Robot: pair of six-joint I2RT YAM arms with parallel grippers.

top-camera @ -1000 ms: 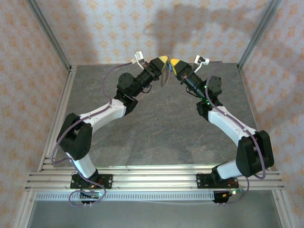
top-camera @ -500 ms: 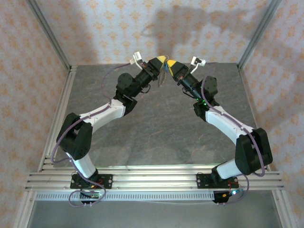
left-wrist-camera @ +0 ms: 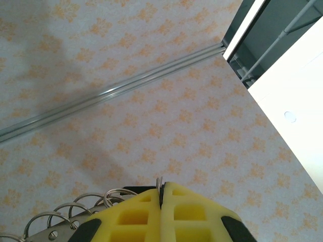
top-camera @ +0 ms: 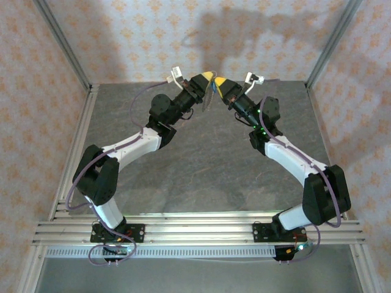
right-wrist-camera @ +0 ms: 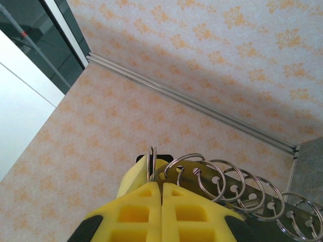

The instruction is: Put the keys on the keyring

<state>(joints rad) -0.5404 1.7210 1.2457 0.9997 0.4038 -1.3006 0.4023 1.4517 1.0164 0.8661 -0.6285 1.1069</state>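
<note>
Yellow pads of the left claw (top-camera: pixel 206 77) and the right claw (top-camera: pixel 219 80) are meeting tip to tip, raised high over the far middle of the grey table (top-camera: pixel 201 171). Left claw is pressing its fingers together on the keyring (left-wrist-camera: pixel 160 181), whose thin double wire is standing edge-on out of the seam. Right claw's fingers are sitting flush together. The ring is rising just beyond its left pad, and I cannot tell whether it is nipped there. Row of wire rings on a metal strip (right-wrist-camera: pixel 237 185) is showing just past the tips. Key is too small to make out.
</note>
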